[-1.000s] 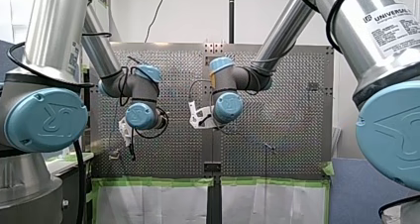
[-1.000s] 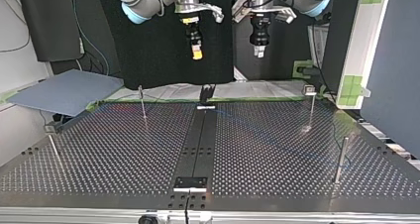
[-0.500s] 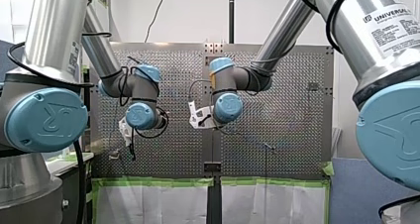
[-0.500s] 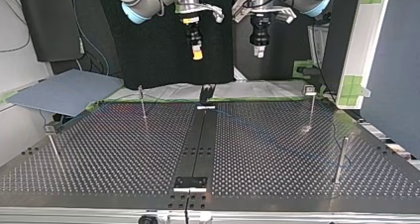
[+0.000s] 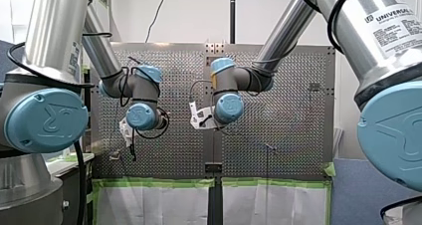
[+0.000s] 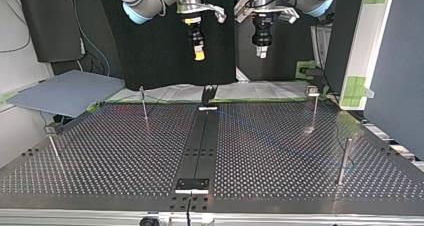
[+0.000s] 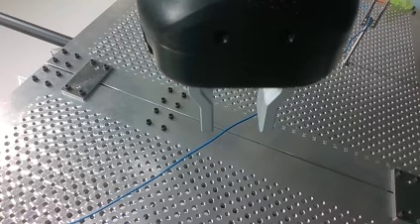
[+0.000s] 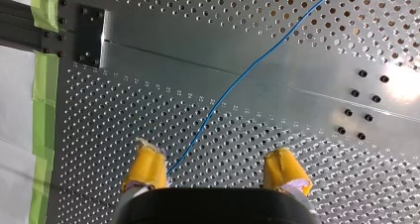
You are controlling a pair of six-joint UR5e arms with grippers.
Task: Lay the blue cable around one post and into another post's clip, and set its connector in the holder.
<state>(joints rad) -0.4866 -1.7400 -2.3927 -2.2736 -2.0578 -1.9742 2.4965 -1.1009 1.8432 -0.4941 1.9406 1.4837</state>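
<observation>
1. My left gripper [image 7: 236, 129] hangs above the table [image 7: 307, 135]. Its two metal fingers [image 7: 207, 112] are spread, with nothing between them.
2. The cable [image 7: 163, 170] lies flat on the table. It passes under the gap between those fingers and runs on toward a thin post [image 7: 365, 28] ahead of the gripper. Whether it sits in a clip there I cannot tell.
3. My right gripper [image 8: 215, 170] has its yellow pads [image 8: 147, 167] wide apart and holds nothing. Ahead of it the cable crosses the table's plain strip [image 8: 198, 55], then goes from sight just beside one pad, down on the table.
4. In the top view both grippers hang at the upper middle of the frame, well above the table's far edge. The right one is to the left of the left one.
5. Other posts stand at that view's upper left [image 6: 144, 103], upper right [image 6: 314, 108], right [image 6: 345, 161] and left [image 6: 54, 151].
6. A black bracket [image 6: 208, 93] stands at the far edge, mid-frame.
</observation>
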